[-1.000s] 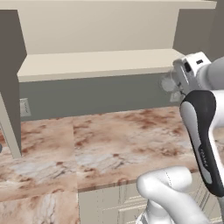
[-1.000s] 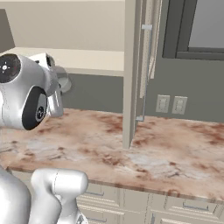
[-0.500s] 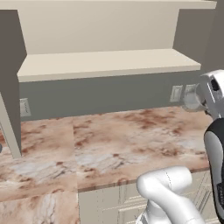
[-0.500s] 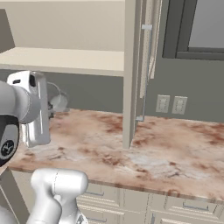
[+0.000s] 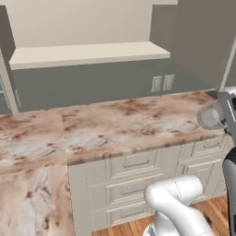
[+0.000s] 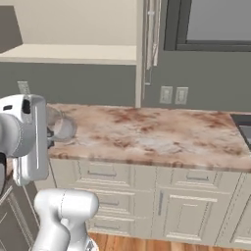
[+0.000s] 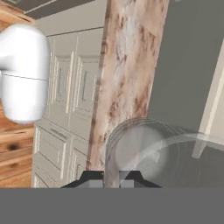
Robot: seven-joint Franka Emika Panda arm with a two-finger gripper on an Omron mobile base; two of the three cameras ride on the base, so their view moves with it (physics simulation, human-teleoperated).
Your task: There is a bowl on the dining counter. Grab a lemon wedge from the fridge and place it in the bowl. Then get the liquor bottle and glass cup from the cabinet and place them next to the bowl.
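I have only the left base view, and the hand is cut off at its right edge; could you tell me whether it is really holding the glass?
Observer: Yes. In the hand view the gripper is shut on the glass cup, with the cup's wall between the two dark tips.
Operator: Thank you. What lies further right along the wall?
Observer: The right base view shows an open cabinet door with a long handle, and beyond it a dark-framed grey panel above the outlets.
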